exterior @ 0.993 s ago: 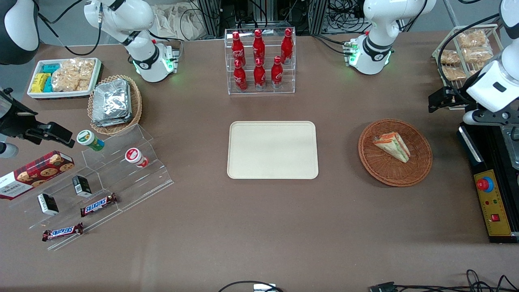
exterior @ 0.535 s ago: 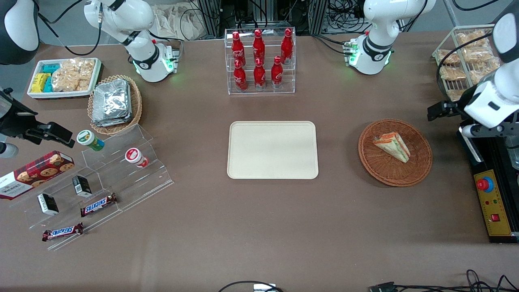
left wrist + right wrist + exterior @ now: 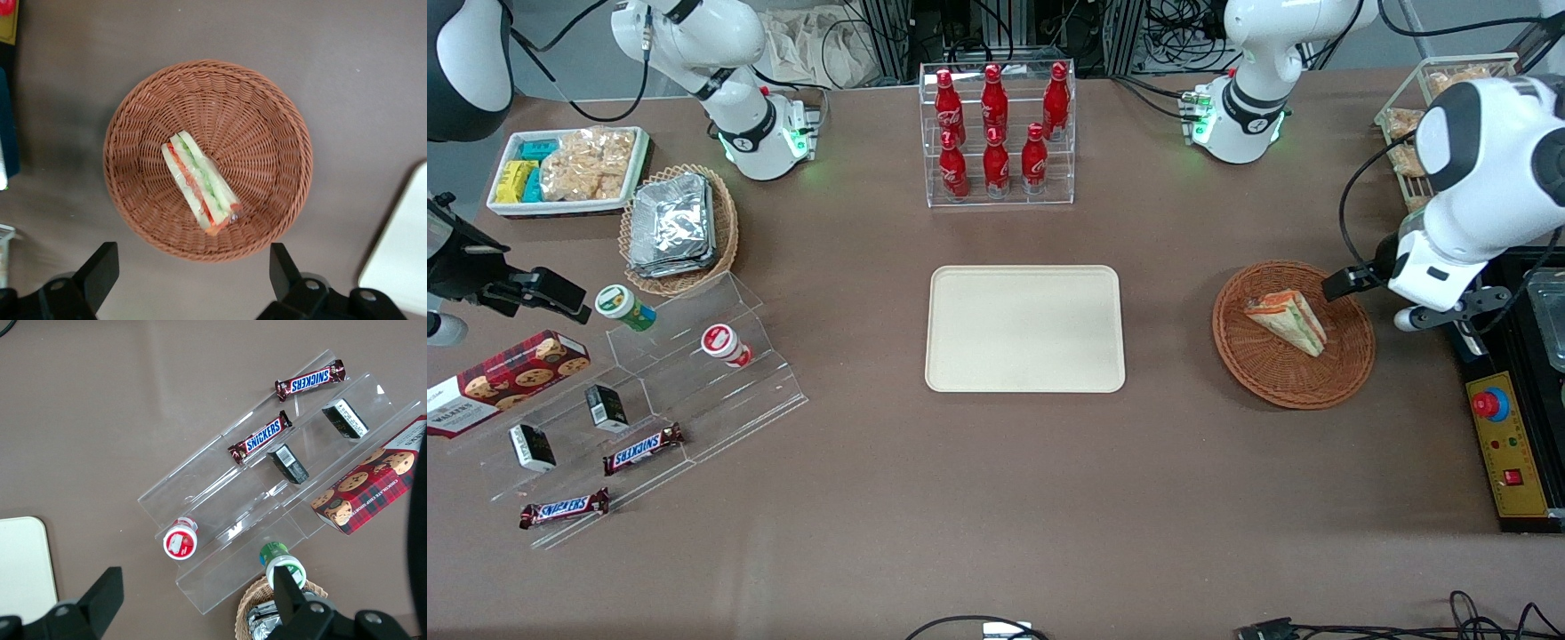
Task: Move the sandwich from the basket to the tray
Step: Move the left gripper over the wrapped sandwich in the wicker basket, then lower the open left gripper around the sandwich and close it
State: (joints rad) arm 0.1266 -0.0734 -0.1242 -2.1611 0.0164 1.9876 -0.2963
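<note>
Wicker fills the wrist view, where the basket (image 3: 208,160) shows whole with the sandwich (image 3: 201,185) lying inside it, filling edge up in red and green, while only a corner of the tray (image 3: 401,260) is in view, cut off at the frame's edge; the gripper (image 3: 193,272) hangs above the basket with its fingers (image 3: 100,269) spread wide and holding nothing. From the front the gripper (image 3: 1343,284) is mostly hidden under the arm's white wrist, only a dark tip showing over the basket (image 3: 1293,334) rim on the working arm's side, but that view alone shows the whole tray (image 3: 1024,329) lying bare and well apart from the basket, and the sandwich (image 3: 1287,322) as a pale wedge
</note>
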